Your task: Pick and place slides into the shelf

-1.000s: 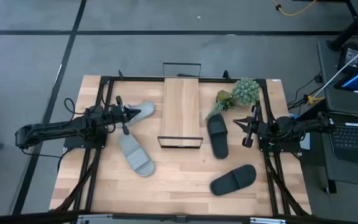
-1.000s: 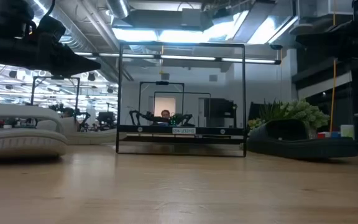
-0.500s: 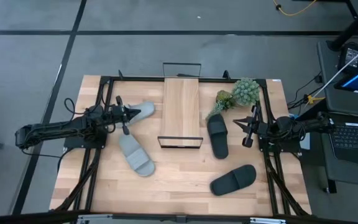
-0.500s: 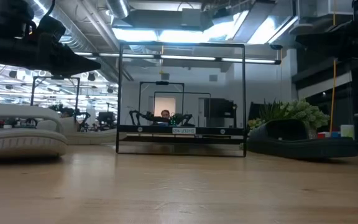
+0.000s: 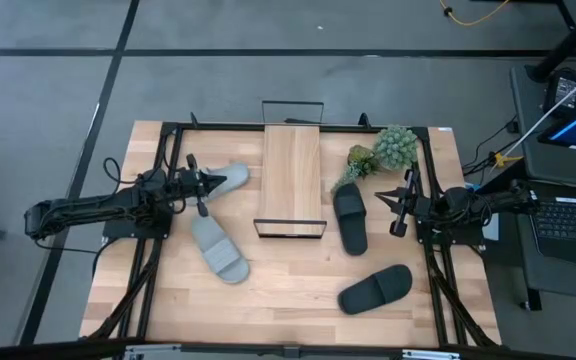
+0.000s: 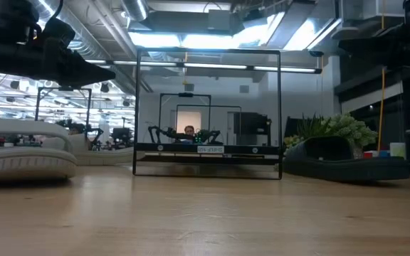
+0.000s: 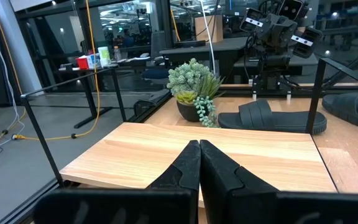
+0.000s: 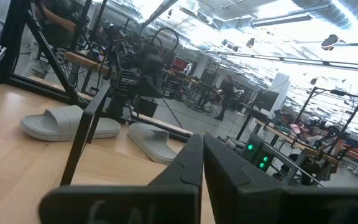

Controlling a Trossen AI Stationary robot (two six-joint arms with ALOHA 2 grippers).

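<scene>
Four slides lie on the table [image 5: 268, 310] and none sits in the shelf [image 5: 291, 180] yet, and over the last second nothing has shifted: every slide, the shelf and both my arms are just where they were, so I judge the task has not started. My left gripper [image 5: 208, 182] hovers at the left side of the table with its fingers [image 7: 188, 168] pressed together on nothing, its tip just beside the upper grey slide [image 5: 230, 177], and the shelf's wooden top fills the view ahead of it. The second grey slide [image 5: 218, 250] lies nearer the front edge, below my left arm. My right gripper [image 5: 405, 205] waits at the right side, its fingers [image 8: 191, 165] likewise closed and empty, close to the black slide [image 5: 349, 217] that lies between the shelf and that arm. The other black slide [image 5: 375, 289] rests near the front right, well apart from the shelf. A potted plant [image 5: 383, 152] stands at the back right, next to the shelf. With both grippers idle and shut, either must spread its fingers before it can take a slide
</scene>
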